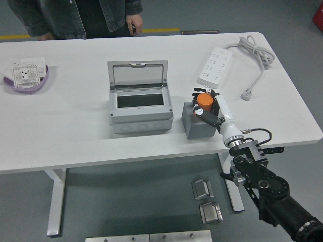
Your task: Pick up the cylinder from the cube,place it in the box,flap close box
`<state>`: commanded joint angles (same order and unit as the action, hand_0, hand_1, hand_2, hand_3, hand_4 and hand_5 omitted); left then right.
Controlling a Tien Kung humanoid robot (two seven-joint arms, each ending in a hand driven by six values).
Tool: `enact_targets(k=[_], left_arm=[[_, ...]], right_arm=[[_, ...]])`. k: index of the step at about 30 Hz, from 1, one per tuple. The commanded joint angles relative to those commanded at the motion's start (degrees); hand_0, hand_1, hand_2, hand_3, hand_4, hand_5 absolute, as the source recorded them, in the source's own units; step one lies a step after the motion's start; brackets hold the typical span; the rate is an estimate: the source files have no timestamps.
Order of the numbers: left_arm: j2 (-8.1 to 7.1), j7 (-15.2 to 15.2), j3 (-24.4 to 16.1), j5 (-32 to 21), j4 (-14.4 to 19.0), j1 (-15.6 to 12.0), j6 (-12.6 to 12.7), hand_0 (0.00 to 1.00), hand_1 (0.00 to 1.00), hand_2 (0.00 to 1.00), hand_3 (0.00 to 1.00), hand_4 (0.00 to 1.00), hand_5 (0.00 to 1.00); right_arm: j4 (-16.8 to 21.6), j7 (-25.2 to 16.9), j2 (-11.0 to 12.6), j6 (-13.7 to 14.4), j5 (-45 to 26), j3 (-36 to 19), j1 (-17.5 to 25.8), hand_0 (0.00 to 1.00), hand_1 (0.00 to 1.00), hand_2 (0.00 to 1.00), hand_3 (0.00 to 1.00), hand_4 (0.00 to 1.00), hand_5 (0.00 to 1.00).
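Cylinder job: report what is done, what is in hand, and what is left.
Done: nothing is finished, though the right robot hand has closed its fingers on the orange cylinder. In hand: the cylinder sits at the top of the gray cube. Left: carry it into the gray box, whose lid stands open, then flap the lid shut.

right hand (208, 105) curled, forearm outstretched

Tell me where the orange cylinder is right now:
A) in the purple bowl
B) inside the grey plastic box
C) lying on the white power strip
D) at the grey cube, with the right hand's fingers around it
D: the orange cylinder sits at the top of the grey cube with the right hand closed around it; the grey plastic box stands open beside it.
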<state>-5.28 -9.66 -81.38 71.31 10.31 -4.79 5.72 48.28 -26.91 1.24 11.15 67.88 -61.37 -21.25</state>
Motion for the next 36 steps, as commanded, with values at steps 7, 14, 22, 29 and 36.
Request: enact_targets(k=[7,14,22,29,36], left_arm=[[0.01,0.1,0.0,-0.1,0.0,0.1,-0.2,0.631,0.643,0.633,0.691,0.652,0.234],[0.13,0.2,0.0,0.0,0.0,0.2,-0.3,0.631,0.643,0.633,0.693,0.654,0.237],[0.21,0.2,-0.2,0.2,0.0,0.2,-0.3,0.630,0.643,0.636,0.696,0.657,0.243],[0.26,0.1,-0.4,0.4,0.0,0.2,-0.3,0.631,0.643,0.638,0.698,0.661,0.258],[0.09,-0.1,-1.1,0.9,0.0,-0.2,-0.1,0.631,0.643,0.640,0.701,0.664,0.263]], right_arm=[[0.6,0.3,0.2,0.4,0.0,0.4,-0.3,0.562,0.517,0.516,0.449,0.002,0.002],[1.8,0.7,0.7,0.7,1.1,0.3,-1.1,0.520,0.439,0.474,0.399,0.002,0.002],[2.2,1.1,2.0,0.8,1.7,0.3,-3.1,0.526,0.433,0.472,0.396,0.002,0.002],[5.9,3.4,3.2,3.3,4.2,3.0,-5.1,0.547,0.453,0.481,0.402,0.002,0.002],[11.6,9.0,2.7,3.5,10.9,8.0,-9.5,0.558,0.458,0.487,0.417,0.002,0.002]])
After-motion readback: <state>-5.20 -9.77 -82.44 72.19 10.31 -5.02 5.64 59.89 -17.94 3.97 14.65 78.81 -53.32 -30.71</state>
